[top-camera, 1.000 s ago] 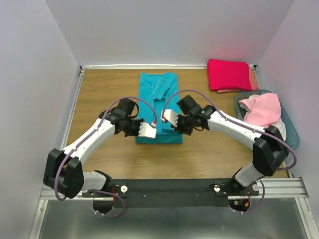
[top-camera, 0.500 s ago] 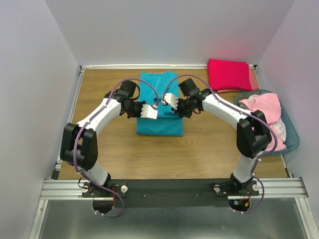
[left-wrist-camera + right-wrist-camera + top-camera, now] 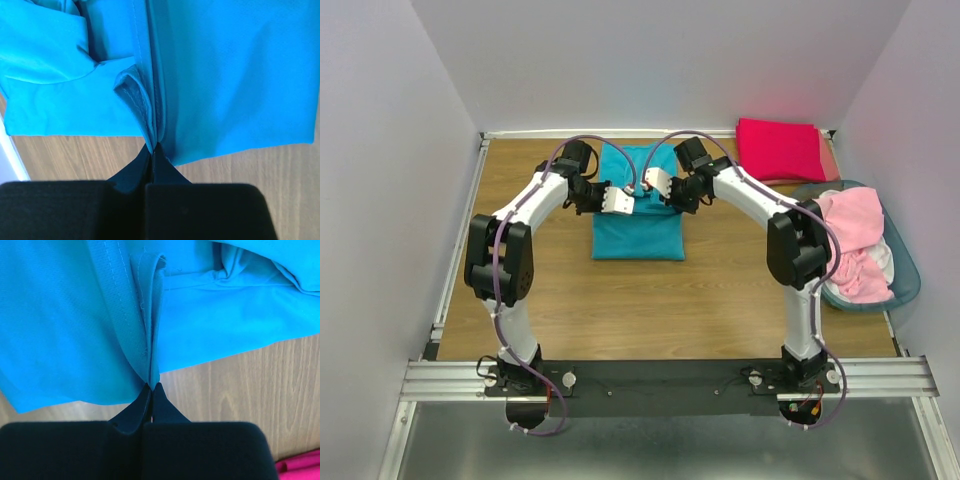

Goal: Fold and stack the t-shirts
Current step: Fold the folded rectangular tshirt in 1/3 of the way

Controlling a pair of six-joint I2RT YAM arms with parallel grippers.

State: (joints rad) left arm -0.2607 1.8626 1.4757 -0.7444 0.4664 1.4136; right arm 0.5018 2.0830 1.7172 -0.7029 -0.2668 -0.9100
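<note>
On wooden table (image 3: pixel 730 290): teal t-shirt (image 3: pixel 638 232), partly folded.
Left gripper (image 3: pixel 152 148) pressed together, pinching hemmed fold of teal cloth. Fingertips buried in the fold, only dark wedge showing.
Right gripper (image 3: pixel 151 387) likewise clamped on stitched fold.
Top view: both wrists cover teal shirt's far half.
Far right of teal shirt: folded crimson t-shirt (image 3: pixel 778 148), salmon one (image 3: pixel 831 160) beneath, mostly hidden.
Light pink shirts (image 3: pixel 850 215) heaped in basket (image 3: pixel 910 280), partly behind right arm.
</note>
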